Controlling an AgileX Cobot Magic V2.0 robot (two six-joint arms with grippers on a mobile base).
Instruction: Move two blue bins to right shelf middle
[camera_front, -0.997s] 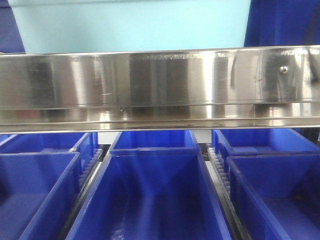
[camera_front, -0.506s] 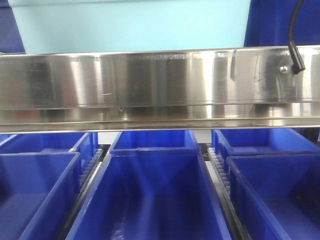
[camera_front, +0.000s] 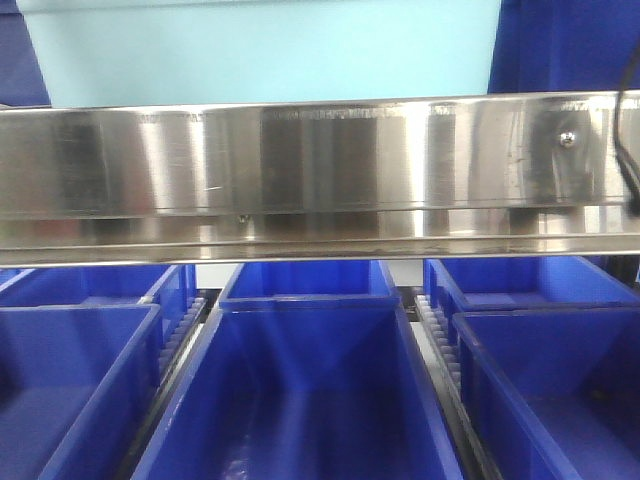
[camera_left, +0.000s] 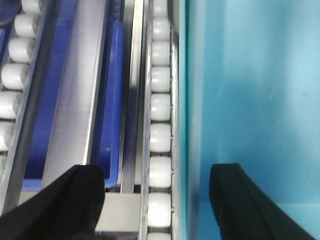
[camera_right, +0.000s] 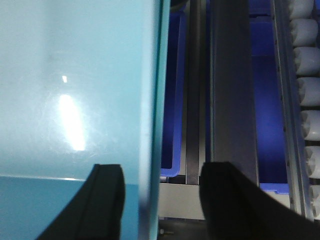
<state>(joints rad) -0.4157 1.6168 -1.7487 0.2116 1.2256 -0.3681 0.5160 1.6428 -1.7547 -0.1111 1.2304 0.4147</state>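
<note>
A light blue bin (camera_front: 260, 50) sits on the upper level behind the steel shelf beam (camera_front: 320, 170). My left gripper (camera_left: 157, 200) is open and straddles that bin's left wall (camera_left: 182, 100), one finger inside the bin (camera_left: 250, 100) and one outside over the rail. Open as well, my right gripper (camera_right: 161, 200) straddles the bin's right wall (camera_right: 155, 100), with its left finger inside the bin (camera_right: 75, 75). Below the beam stand dark blue bins (camera_front: 300, 400), two rows deep. Neither gripper shows in the front view.
White rollers (camera_left: 161, 105) run alongside the light blue bin's left wall, and more rollers (camera_right: 310, 90) line the right edge. Dark blue bins (camera_right: 267, 100) lie below the rails. A black cable (camera_front: 628, 150) hangs at the right edge over the beam.
A black cable swung into the upper right of the front view half a second ago and has since moved back to the right edge. The bins have not moved.
</note>
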